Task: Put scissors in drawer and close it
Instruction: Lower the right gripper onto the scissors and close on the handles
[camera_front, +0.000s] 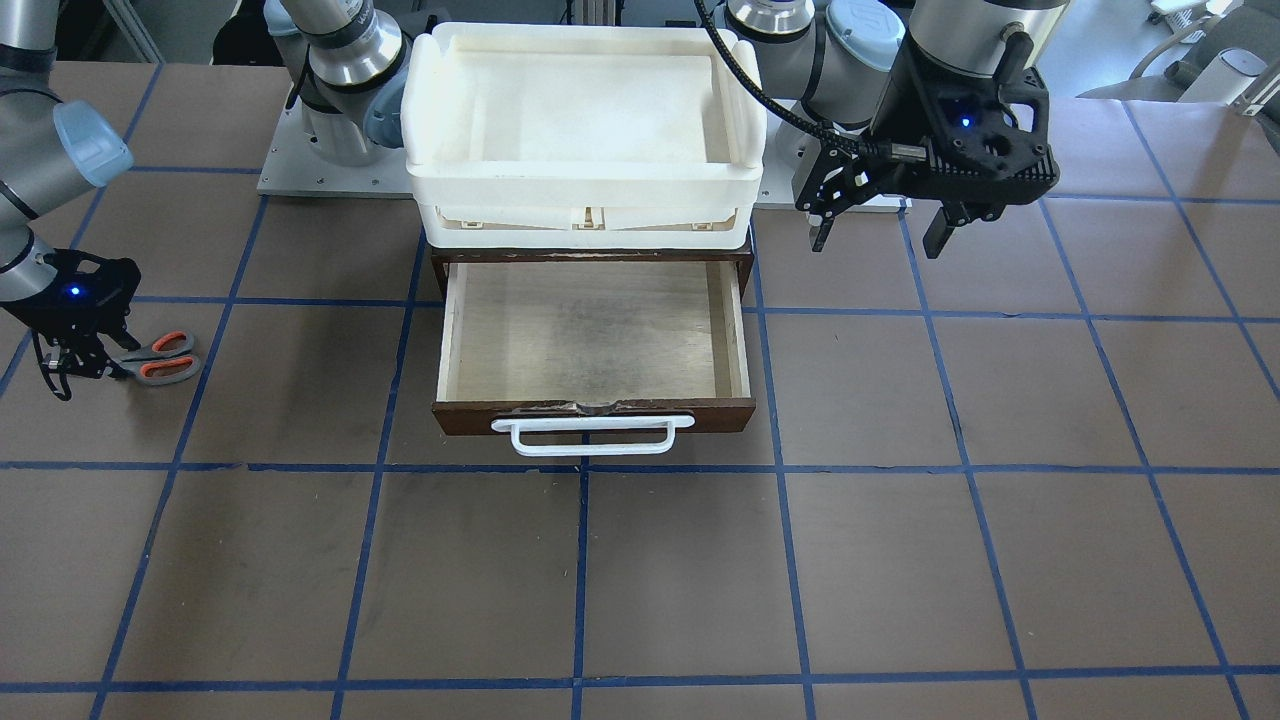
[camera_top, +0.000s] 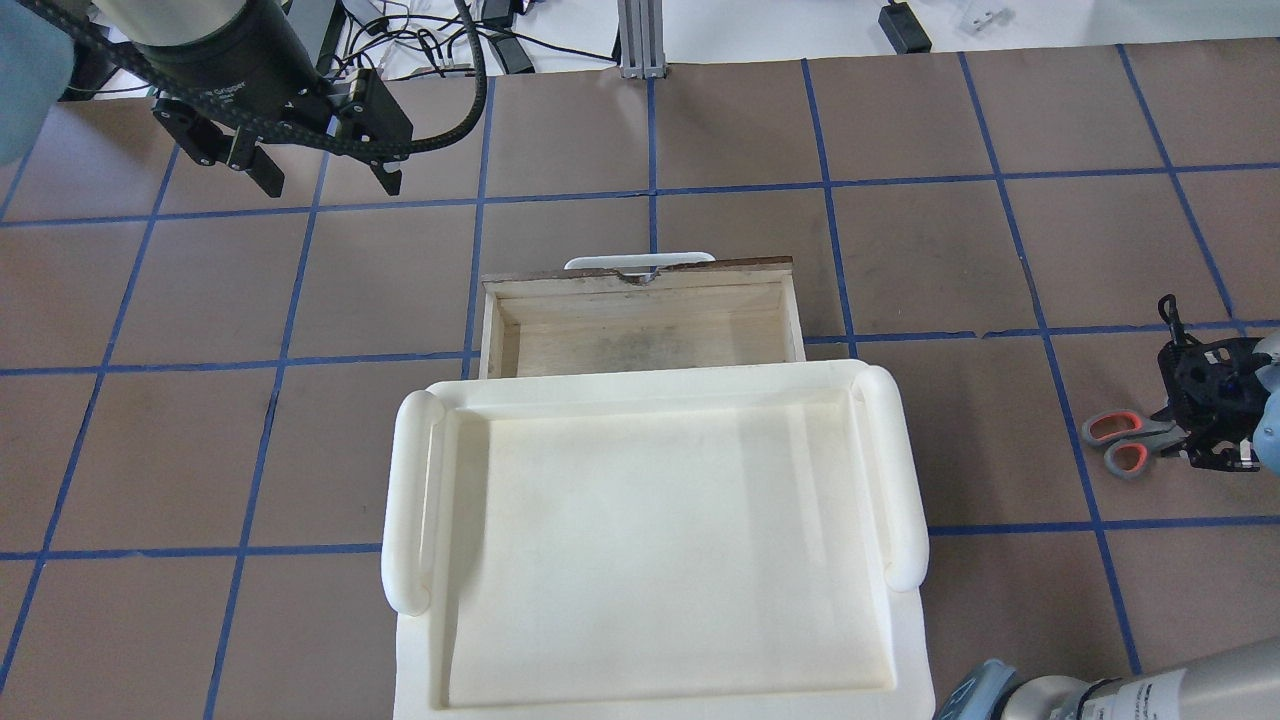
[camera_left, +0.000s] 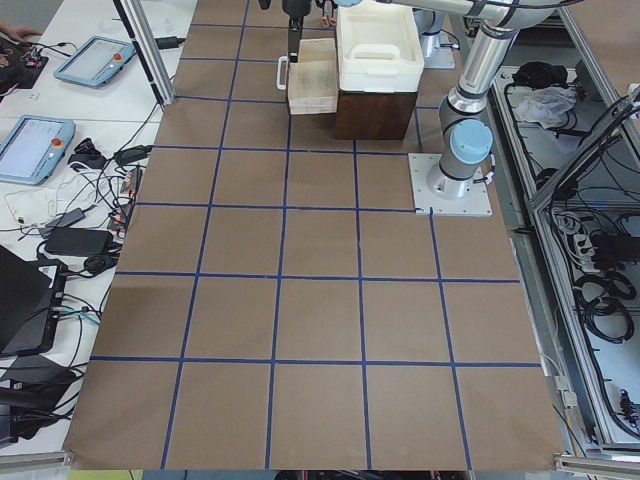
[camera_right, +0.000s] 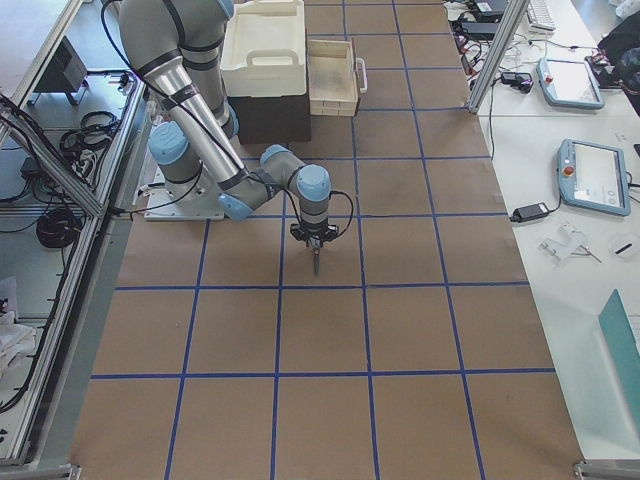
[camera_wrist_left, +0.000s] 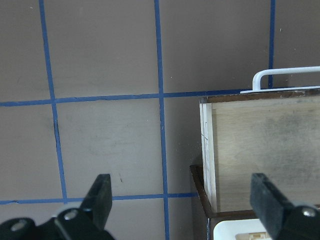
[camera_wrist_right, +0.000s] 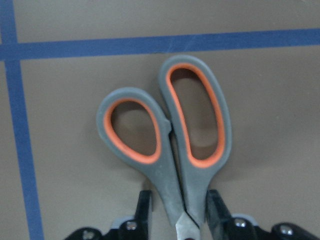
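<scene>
Grey-handled steel scissors (camera_wrist_right: 170, 167) with orange-red loops lie flat, well apart from the pulled-out dark-brown wooden drawer (camera_front: 741, 340); the right gripper (camera_wrist_right: 179, 207) narrowly straddles their shanks, unclamped. Off the drawer's opposite side, the left gripper (camera_front: 877, 245) hovers spread wide.

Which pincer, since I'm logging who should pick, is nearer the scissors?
Right. The right pincer straddles the scissors just below their handles; the left pincer hangs open far off, beyond the drawer.
</scene>
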